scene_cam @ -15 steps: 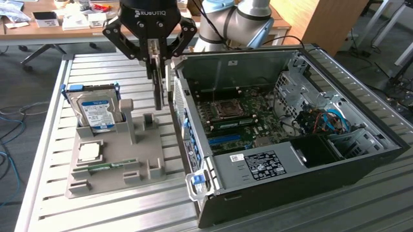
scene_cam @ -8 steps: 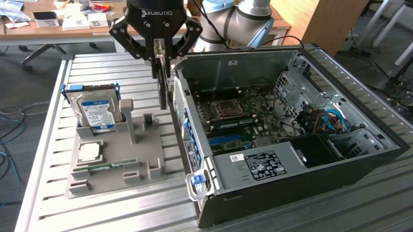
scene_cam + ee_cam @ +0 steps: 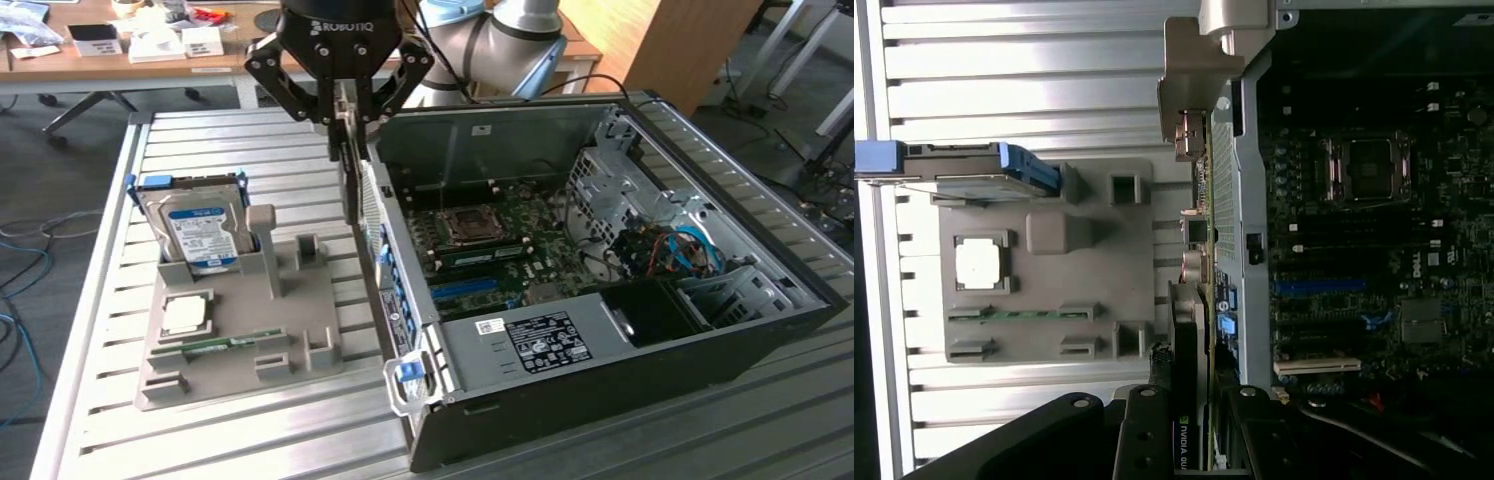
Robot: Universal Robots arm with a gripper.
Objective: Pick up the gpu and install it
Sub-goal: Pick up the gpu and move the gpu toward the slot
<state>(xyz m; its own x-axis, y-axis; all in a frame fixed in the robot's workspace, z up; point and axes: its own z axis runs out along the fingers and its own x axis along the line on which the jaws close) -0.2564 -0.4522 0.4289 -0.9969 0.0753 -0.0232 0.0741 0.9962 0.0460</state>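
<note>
My gripper [image 3: 350, 115] is shut on the gpu [image 3: 351, 175], which hangs edge-on and upright from the fingers. The card is just outside the open computer case [image 3: 747, 180], at its wall on the exterior view's left, above the slatted table. In the wrist view the gpu [image 3: 1199, 290] runs away from my gripper [image 3: 1194, 410], green board edge toward the case wall [image 3: 1249, 200] and silver bracket [image 3: 1189, 90] at the far end. A dark cooler with a label sits between the fingers. The motherboard [image 3: 507, 250] lies exposed inside the case, with its blue slot [image 3: 1319, 287] beside the card.
A grey holder [image 3: 240, 330] stands on the exterior view's left of the case. It carries a silver hard drive with blue label [image 3: 200, 235], a square chip [image 3: 183, 315] and a narrow green memory stick [image 3: 214, 345]. A wooden desk [image 3: 120, 55] with clutter is behind the metal slatted table [image 3: 240, 150].
</note>
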